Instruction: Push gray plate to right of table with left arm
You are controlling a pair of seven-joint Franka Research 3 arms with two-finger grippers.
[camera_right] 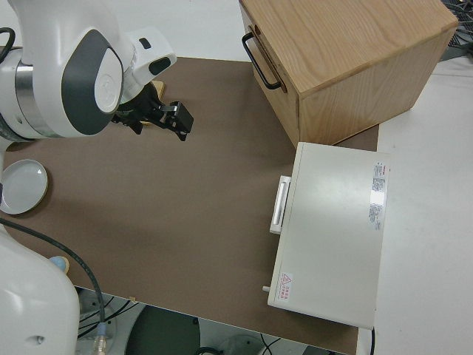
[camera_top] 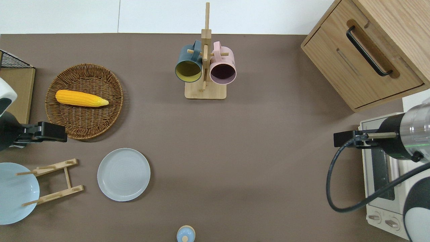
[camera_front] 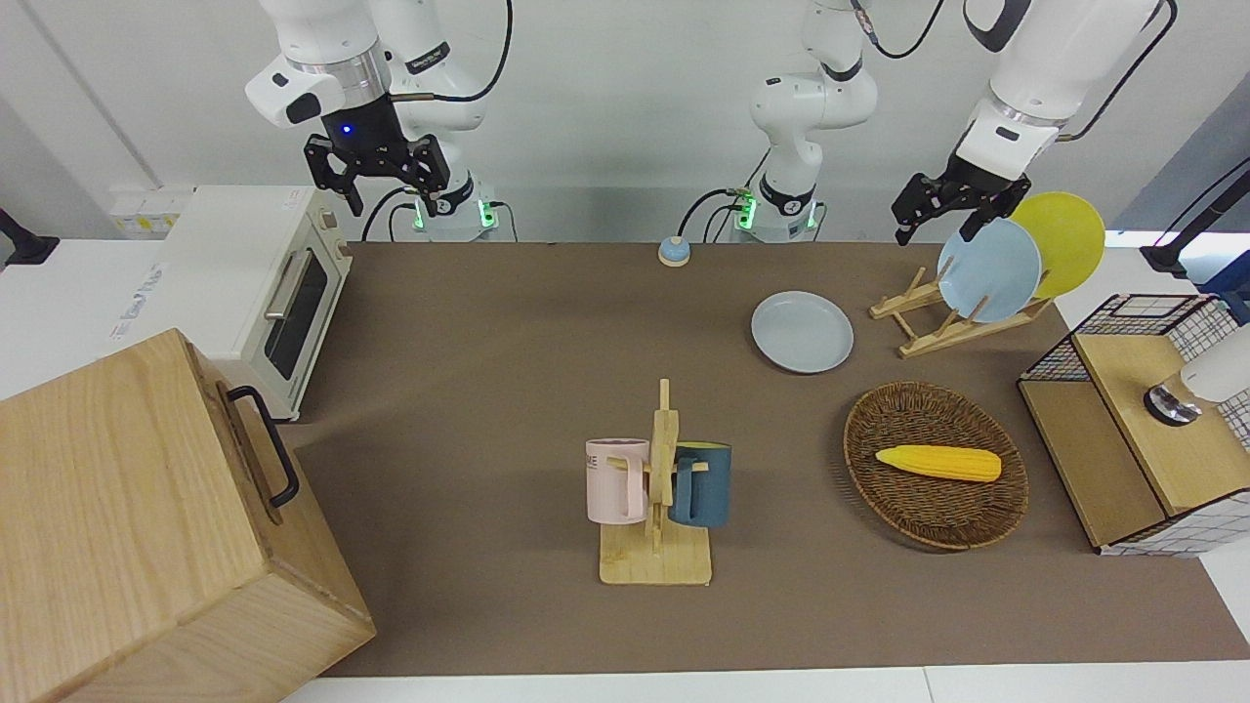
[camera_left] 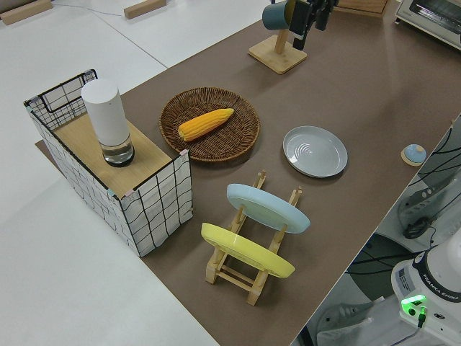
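We're looking at a robotics lab dressed as a kitchen: two white arms are standing at a brown worktop (camera_front: 508, 322) against bare white walls, cables trailing to green-lit bases. Kitchen props are sitting around: a toaster oven (camera_front: 249, 293), a mug stand (camera_front: 656, 508), a plate rack (camera_front: 942, 317), a wicker basket (camera_front: 933, 508) holding corn (camera_front: 937, 463).

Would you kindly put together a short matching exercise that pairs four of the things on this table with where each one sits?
Things:
1. gray plate
2. corn cob
3. pink mug
4. sky-blue plate

Places:
A. hanging on the wooden mug stand
B. leaning in the wooden plate rack
C. flat on the table
D. in the wicker basket

Pairs: 1-C, 2-D, 3-A, 4-B
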